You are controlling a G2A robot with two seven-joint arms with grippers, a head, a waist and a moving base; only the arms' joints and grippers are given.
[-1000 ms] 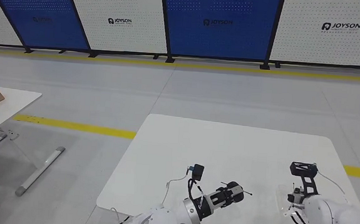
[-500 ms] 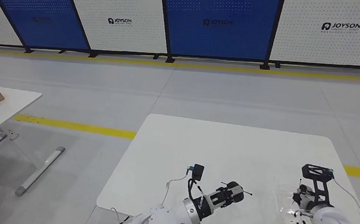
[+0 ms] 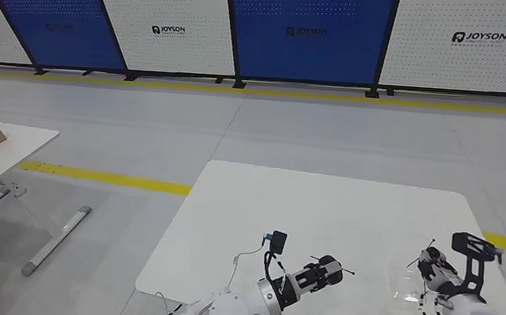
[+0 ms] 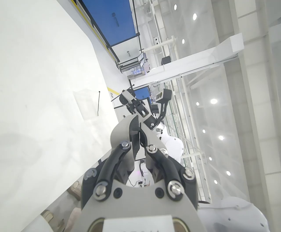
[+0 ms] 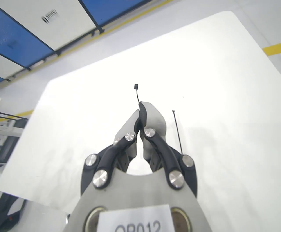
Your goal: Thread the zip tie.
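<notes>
Now, right gripper [image 5: 140, 111] pinching black zip tie [image 5: 137, 94], printed label [image 5: 136, 217] on its base; left gripper [image 3: 334, 270] pinching another tie [image 3: 347, 271]

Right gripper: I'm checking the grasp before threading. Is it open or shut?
Shut: the right gripper pinches a zip tie, fingertips together, the tie's head sticking out beyond them.

R arm shifted outward.
Your right tool [image 5: 140, 109] rose and turned, tilting its zip tie [image 5: 137, 94] up.
</notes>
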